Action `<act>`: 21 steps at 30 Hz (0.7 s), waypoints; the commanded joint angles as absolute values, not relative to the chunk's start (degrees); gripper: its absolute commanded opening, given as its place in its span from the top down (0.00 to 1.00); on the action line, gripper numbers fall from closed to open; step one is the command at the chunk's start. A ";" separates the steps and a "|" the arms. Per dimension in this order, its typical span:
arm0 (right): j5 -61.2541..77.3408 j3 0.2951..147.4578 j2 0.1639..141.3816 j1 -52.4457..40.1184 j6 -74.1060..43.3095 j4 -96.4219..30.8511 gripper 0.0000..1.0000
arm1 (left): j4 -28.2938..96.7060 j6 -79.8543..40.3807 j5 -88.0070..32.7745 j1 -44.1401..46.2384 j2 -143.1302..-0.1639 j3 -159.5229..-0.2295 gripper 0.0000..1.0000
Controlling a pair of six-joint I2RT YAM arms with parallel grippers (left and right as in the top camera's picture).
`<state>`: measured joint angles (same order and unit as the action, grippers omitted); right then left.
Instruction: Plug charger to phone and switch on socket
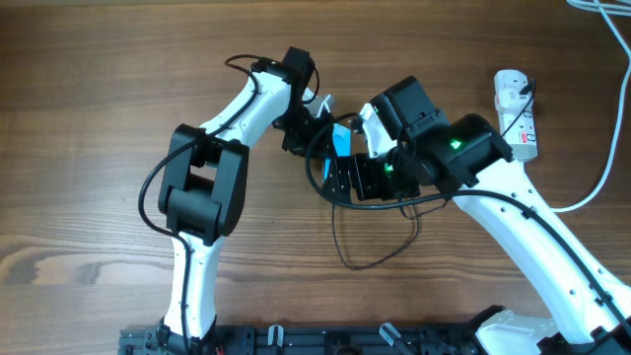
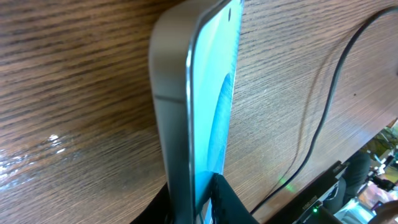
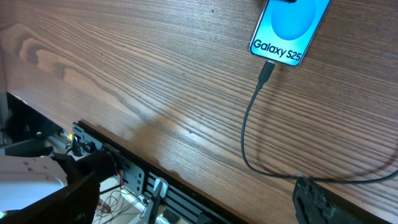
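The phone [image 2: 211, 106], cyan screen lit, stands on its long edge on the wood table, and my left gripper [image 2: 194, 194] is shut on its lower end, a black pad [image 2: 219, 198] pressed against the glass. From overhead the phone [image 1: 342, 140] sits between both wrists. In the right wrist view the phone [image 3: 289, 28] shows "Galaxy S25", and the charger [image 3: 267, 71] has its connector tip at the phone's bottom edge, with its thin black cable curving down and right. My right gripper [image 3: 193, 199] is open and holds nothing; the cable passes just by one finger [image 3: 317, 199]. The white socket [image 1: 515, 113] lies far right.
The charger's cable [image 1: 336, 237] loops loosely on the table in front of the arms. A thick white cord [image 1: 603, 177] runs along the right edge from the socket. A black rail [image 1: 325, 340] lines the near table edge.
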<state>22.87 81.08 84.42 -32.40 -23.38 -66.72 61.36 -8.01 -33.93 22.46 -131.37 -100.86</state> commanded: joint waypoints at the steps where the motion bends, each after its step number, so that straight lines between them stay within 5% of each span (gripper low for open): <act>1: 22.20 80.88 84.93 -32.23 -24.18 -66.72 0.00 | 61.23 -7.97 -30.68 22.65 -132.03 -98.98 0.80; 11: 12.03 80.88 84.93 -32.23 -30.11 -68.99 0.00 | 61.47 -7.97 -25.06 22.61 -132.03 -98.94 0.66; 21: 3.05 80.95 84.93 -29.23 -33.26 -72.36 0.00 | 62.13 -7.94 -22.20 22.11 -131.39 -99.35 0.67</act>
<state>6.26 81.03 84.42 -31.94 -31.75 -71.59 61.45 -8.03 -24.86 22.46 -131.37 -99.46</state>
